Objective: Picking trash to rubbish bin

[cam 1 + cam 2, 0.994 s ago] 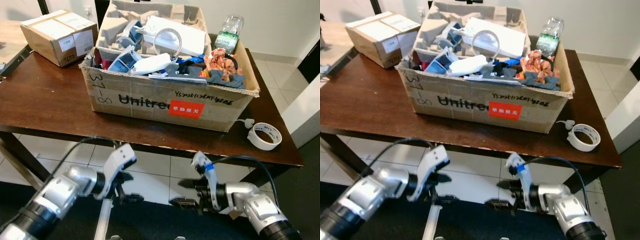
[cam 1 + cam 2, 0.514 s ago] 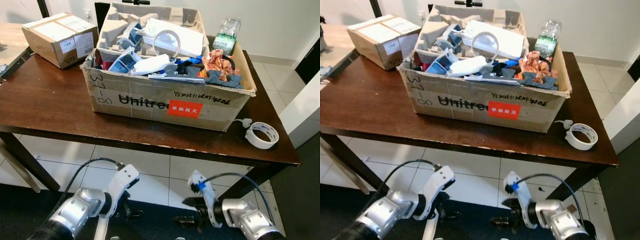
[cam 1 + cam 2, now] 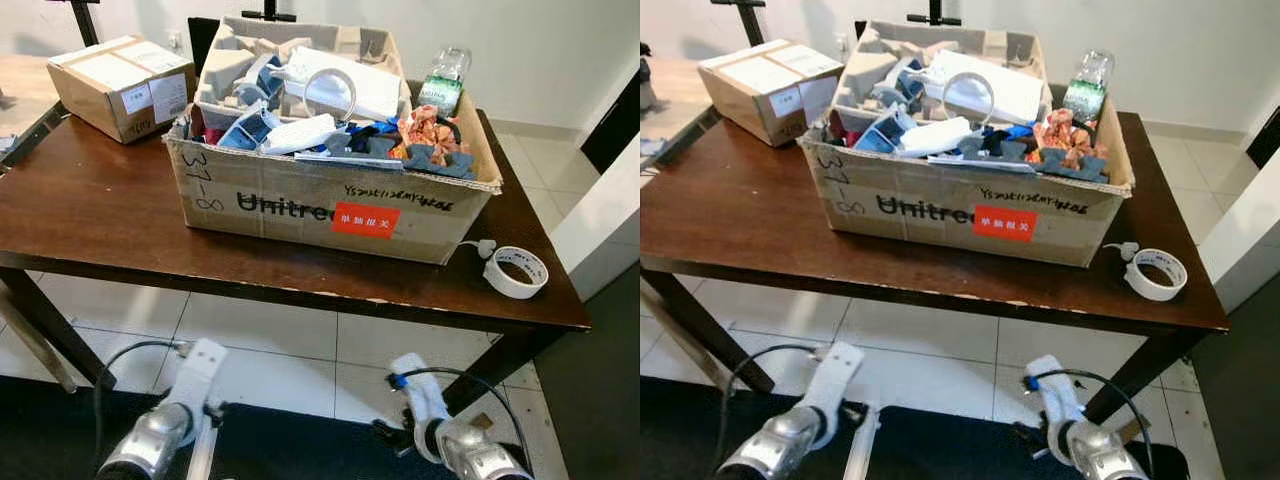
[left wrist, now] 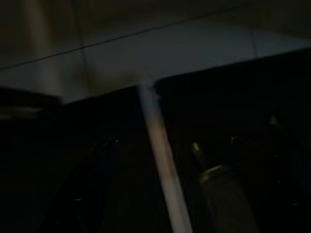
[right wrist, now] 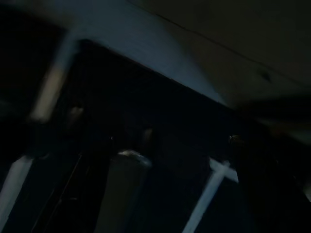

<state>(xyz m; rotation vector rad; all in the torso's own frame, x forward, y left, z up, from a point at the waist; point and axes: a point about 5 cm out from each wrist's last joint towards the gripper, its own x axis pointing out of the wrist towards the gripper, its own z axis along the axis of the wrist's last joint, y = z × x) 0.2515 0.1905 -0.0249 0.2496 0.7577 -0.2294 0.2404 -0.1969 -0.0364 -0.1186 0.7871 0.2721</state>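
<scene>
Silver arms (image 3: pixel 150 445), white wrist housings, black cables.

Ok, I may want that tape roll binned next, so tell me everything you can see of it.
The tape roll is a white ring with a wide open core and faint dark printing on its inner wall. It lies flat on the dark wooden table, near the front right corner, apart from the big cardboard box on its left. A small whitish bit, perhaps a torn tape end, lies just beside it toward the box; whether they touch is unclear. Nothing rests on it.
</scene>
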